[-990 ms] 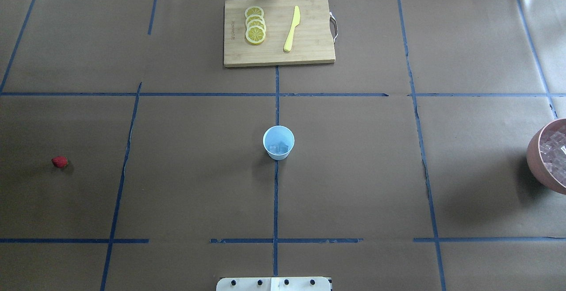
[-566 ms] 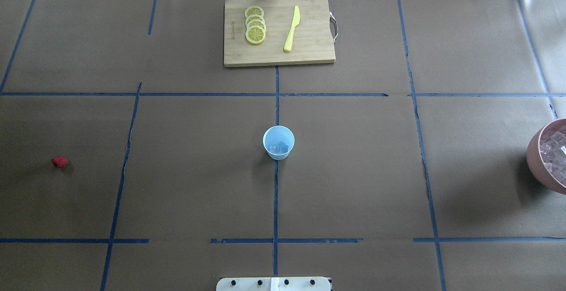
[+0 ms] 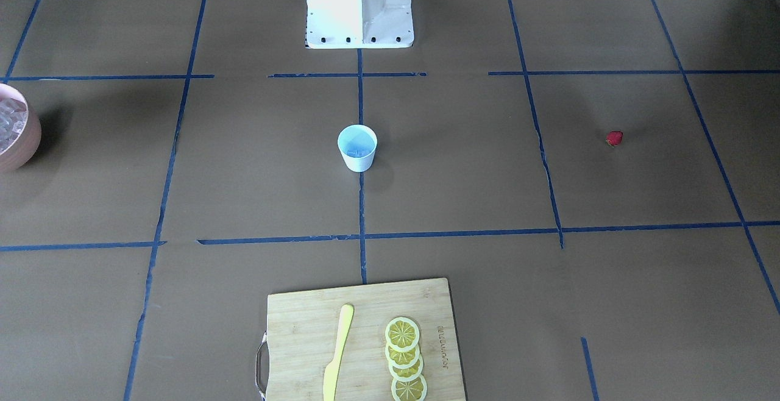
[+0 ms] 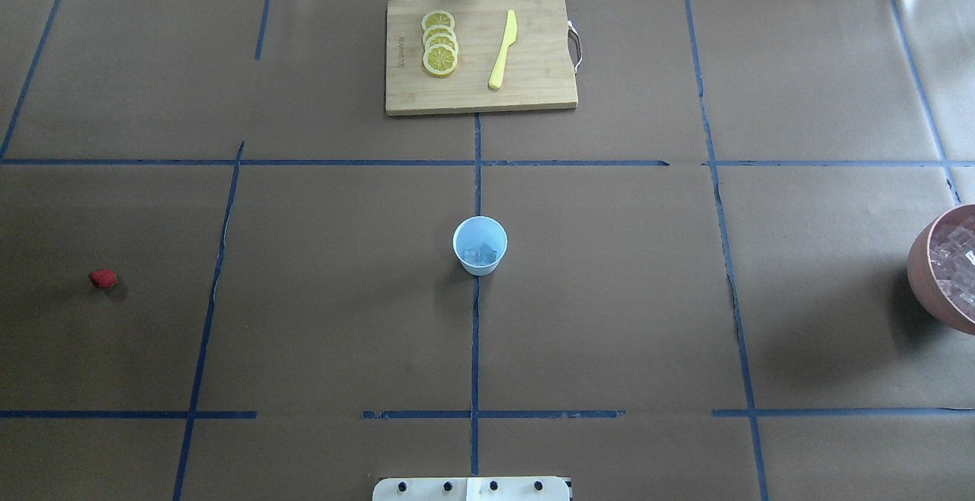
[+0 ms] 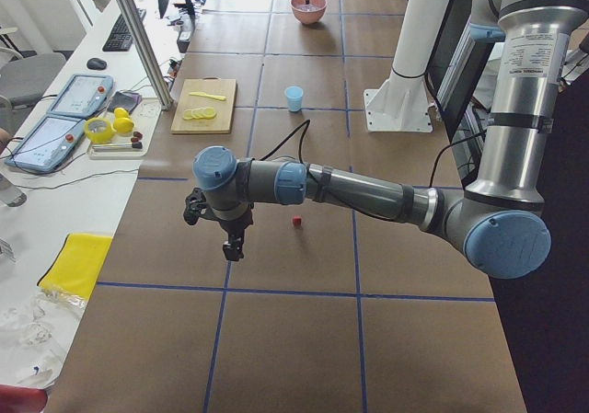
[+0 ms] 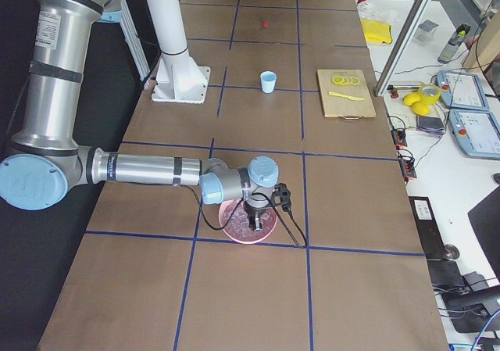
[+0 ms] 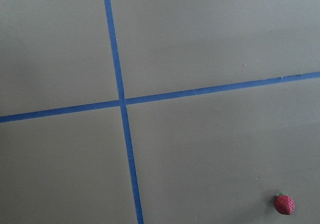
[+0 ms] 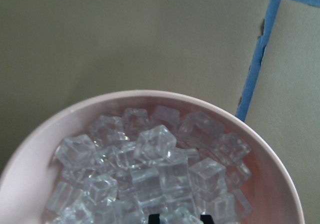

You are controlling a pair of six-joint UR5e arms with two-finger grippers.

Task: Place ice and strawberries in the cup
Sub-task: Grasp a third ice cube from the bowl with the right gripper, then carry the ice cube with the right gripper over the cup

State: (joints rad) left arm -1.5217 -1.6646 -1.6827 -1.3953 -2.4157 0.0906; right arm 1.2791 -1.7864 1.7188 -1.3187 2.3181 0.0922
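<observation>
Pale blue tapered cup (image 4: 480, 246) at frame centre, holding clear ice cubes (image 4: 482, 255). Small red strawberry (image 4: 103, 279) lies alone at centre-left. My right gripper (image 8: 179, 219) hangs over the ice-filled pink bowl (image 8: 30, 154), tips apart; I cannot tell whether they pinch a cube. Left gripper (image 5: 233, 245): finger spread unreadable.

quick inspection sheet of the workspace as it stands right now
surface: brown paper table with a blue tape grid
job's things: cup at centre; ice heaped in pink bowl, a few cubes in the cup; strawberry alone on robot's left
clutter: cutting board with lemon slices and yellow knife
hands: left hand above table near strawberry; right hand over the bowl; open or shut cannot tell
cables: black cable at right wrist
surroundings: side bench with screen pendants
</observation>
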